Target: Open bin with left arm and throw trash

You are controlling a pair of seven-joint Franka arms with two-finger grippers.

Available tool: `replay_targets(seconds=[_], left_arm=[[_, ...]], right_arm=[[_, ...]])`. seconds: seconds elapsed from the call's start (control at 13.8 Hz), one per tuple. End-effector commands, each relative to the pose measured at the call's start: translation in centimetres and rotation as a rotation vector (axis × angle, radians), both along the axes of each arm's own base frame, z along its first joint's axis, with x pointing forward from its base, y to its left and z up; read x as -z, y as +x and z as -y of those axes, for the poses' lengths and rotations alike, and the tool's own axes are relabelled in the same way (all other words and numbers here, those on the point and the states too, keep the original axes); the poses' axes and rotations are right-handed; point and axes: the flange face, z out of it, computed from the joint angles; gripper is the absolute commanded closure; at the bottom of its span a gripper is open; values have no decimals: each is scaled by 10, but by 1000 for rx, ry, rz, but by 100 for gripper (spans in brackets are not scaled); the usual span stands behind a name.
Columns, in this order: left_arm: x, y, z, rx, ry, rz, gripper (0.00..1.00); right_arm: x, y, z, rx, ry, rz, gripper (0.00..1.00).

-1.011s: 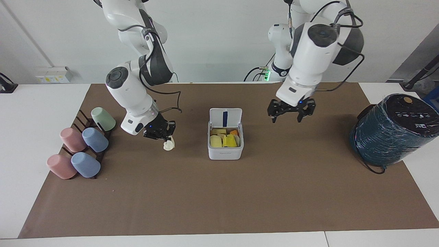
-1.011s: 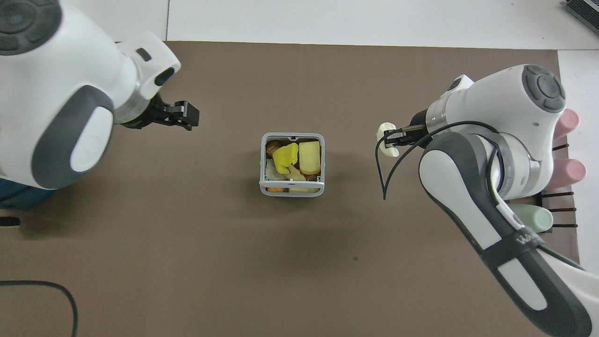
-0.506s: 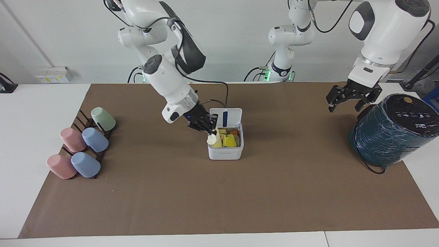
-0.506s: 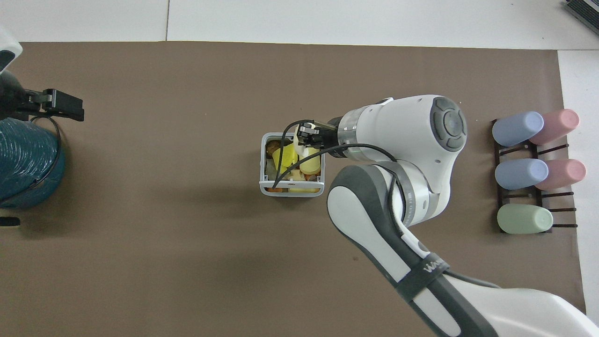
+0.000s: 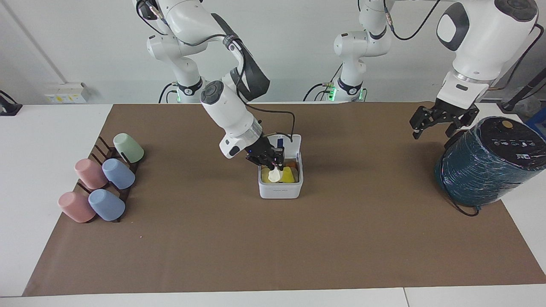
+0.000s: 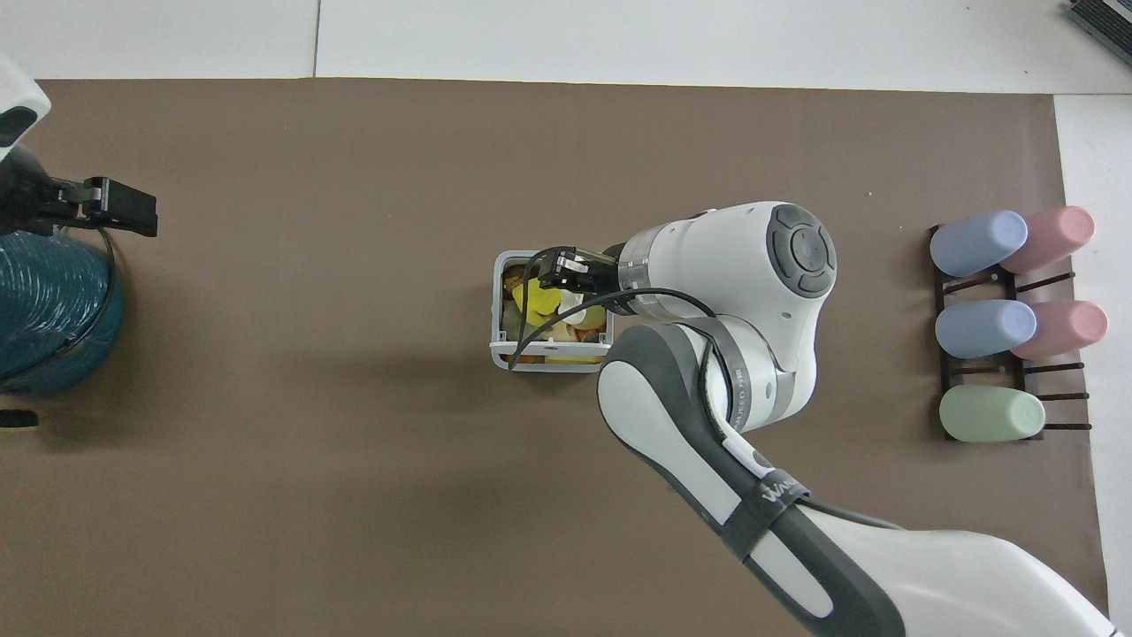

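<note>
Hanging over the open bin [image 5: 280, 189], the right gripper [image 5: 273, 164] points down into the box from the side toward the right arm's end of the table. Whether its fingers grip or have let go I cannot tell; a cream-white chunk of trash [image 5: 274, 175] sits right at the fingertips, just above or on the pile inside. In the overhead view the same gripper [image 6: 555, 268] covers the part of the bin [image 6: 498, 305] farther from the robots, and the cream piece [image 6: 571, 302] shows beside a bright yellow chunk [image 6: 535, 301].

Under the gripper the bin is crowded with pieces: yellow chunks [image 5: 288, 175] lie nearest its front wall, and an orange bit [image 5: 291, 164] lies closer to the lid. The lid [image 5: 292, 142] stands up on the side of the box nearer the robots, partly hidden by the right arm's wrist. The bin rests on the brown mat [image 5: 273, 247], about midway between the two ends of the table.

Outward toward the right arm's end, a dark rack [image 5: 102, 147] holds five pastel cups on their sides: one green [image 5: 128, 147], two pink [image 5: 90, 173] and two blue [image 5: 118, 173].

At the other end the left gripper [image 5: 432, 128] waits in the air with its fingers spread apart and nothing between them, beside a large dark teal wrapped cylinder [image 5: 486, 164] that rests at the mat's edge.
</note>
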Motion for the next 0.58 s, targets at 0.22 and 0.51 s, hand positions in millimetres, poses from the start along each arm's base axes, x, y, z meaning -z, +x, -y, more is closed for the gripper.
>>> replay_targets(seconds=[0.22, 0.51], left_arm=[[14, -23, 2, 8, 26, 9, 0], [14, -24, 1, 8, 27, 5, 0]], right_arm=[[-30, 2, 6, 23, 27, 45, 0], [-74, 19, 64, -62, -253, 244, 0]])
